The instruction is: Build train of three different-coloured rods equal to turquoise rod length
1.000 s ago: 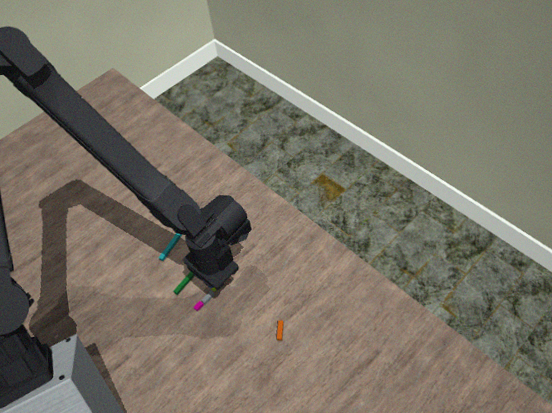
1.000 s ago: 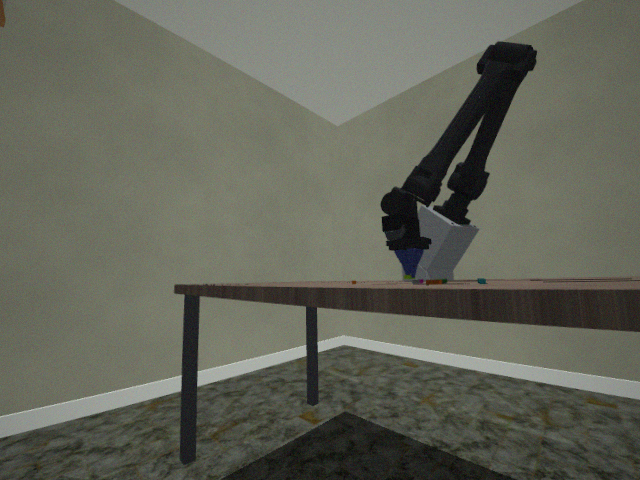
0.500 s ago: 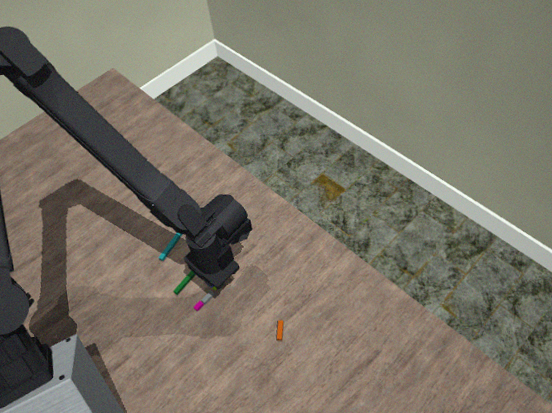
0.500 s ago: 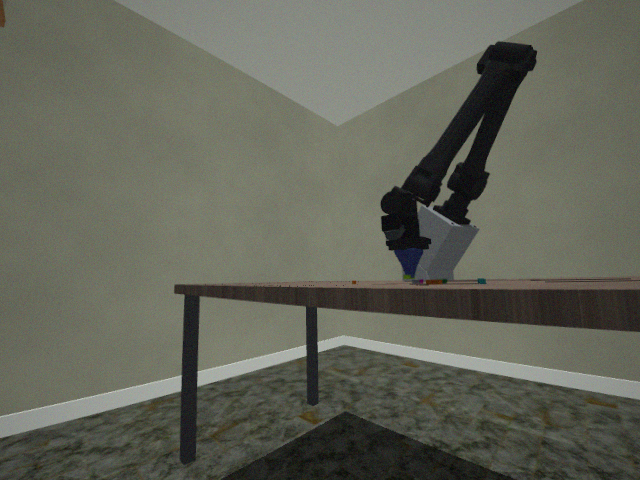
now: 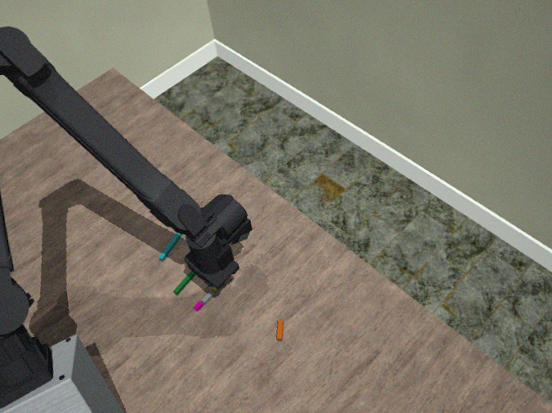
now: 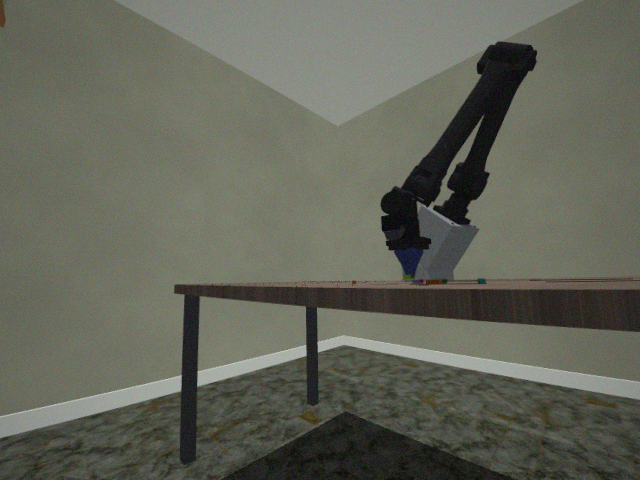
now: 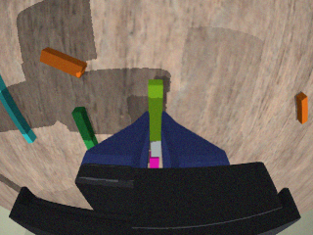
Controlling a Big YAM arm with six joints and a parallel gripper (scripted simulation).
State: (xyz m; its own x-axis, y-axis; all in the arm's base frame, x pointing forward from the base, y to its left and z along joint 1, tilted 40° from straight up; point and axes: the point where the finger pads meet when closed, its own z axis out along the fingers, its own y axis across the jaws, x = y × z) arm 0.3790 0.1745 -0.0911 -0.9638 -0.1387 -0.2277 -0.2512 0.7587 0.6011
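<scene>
My gripper (image 6: pixel 409 271) (image 7: pixel 155 117) is shut on the lime rod (image 7: pixel 156 89) (image 6: pixel 407 276), low at the table top; I cannot tell whether the rod touches it. The grey rod (image 5: pixel 207 298) (image 7: pixel 156 148) and the magenta rod (image 5: pixel 199 306) (image 7: pixel 155 163) lie end to end. The lime rod is roughly in line with them, its near end at the grey rod; any small gap there is not clear. The turquoise rod (image 5: pixel 170 247) (image 7: pixel 17 115) (image 6: pixel 481 281) lies apart, beyond the green rod (image 5: pixel 184 282) (image 7: pixel 84 126).
One orange rod (image 5: pixel 279 330) (image 7: pixel 302 109) (image 6: pixel 353 282) lies off to the right in the wrist view. Another orange rod (image 7: pixel 63 62) (image 6: pixel 435 282) lies at the upper left there, hidden by the arm in the top view. The green rod is just left of the fingers.
</scene>
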